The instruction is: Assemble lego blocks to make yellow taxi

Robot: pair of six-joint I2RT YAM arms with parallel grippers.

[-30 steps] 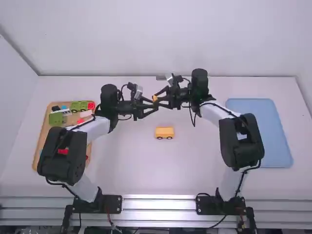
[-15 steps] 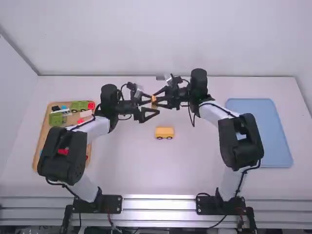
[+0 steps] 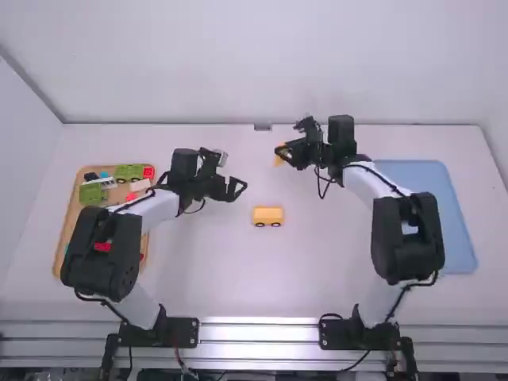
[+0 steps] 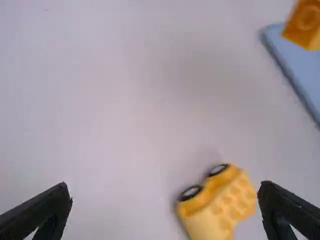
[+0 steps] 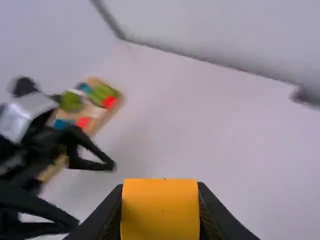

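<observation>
White tabletop (image 3: 238, 278) extends to a pale rear wall (image 3: 238, 63); a wooden tray (image 3: 71, 214) lies on the left side and a blue tray (image 3: 444, 238) on the right. The wooden tray bears green blocks (image 3: 91, 194) and a red block (image 3: 148, 171), among others.

Taxi body: the yellow wheeled block (image 3: 267, 215) rests on the table between the two trays, dark wheels fitted, studs facing up. Upper part: a smaller orange-yellow block (image 5: 160, 210) is clamped between the fingers of the right gripper (image 5: 160, 187), raised clear of the body. The left gripper (image 4: 165, 186) stands open and empty, its fingers well apart.

Handling: both parts are presumably light, rigid plastic, hard to break but smooth enough to slip or pivot under an off-centre grip. Grip the small block squarely on two opposite flat sides; leave its underside clear for mating. Steady the body by its flat sides above the wheels, since it may roll if pushed lengthwise. Likely next step: align the small block over the studs, then press straight down. A tilted approach could prevent seating or shift the body.
</observation>
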